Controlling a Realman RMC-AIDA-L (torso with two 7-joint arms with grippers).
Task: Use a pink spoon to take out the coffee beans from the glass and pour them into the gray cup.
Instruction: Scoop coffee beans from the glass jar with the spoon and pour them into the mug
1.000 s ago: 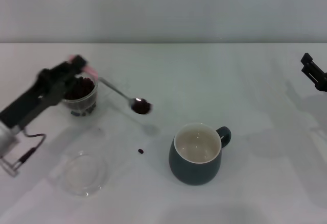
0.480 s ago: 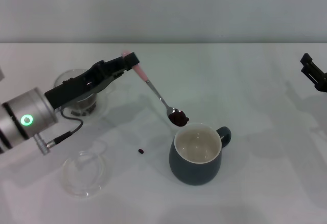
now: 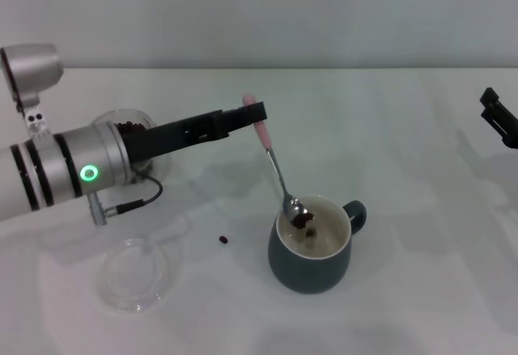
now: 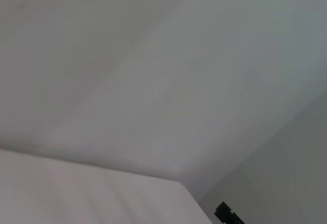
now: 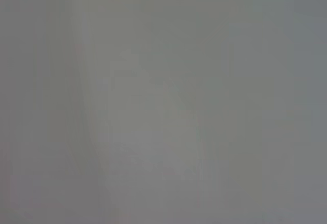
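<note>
The left arm reaches in from the left edge of the table, its silver wrist showing a green ring light. Behind the arm, well back from the fingers, stands the glass, partly hidden, with dark coffee beans showing near its rim. Below the arm, on the near side, lies a shallow clear dish. The left gripper has its black fingers closed on the pale top of the pink spoon, which hangs down from them at a slant. Lower than the fingers and a little to the left, one stray bean lies on the table. The spoon's silver bowl sits just inside the rim of the gray cup, below and right of the fingers, and a few dark beans show at the bowl against the cream inside. The cup's handle points right. The right gripper hangs far off at the right edge, well apart from everything; whether its fingers are open or closed I cannot tell.
</note>
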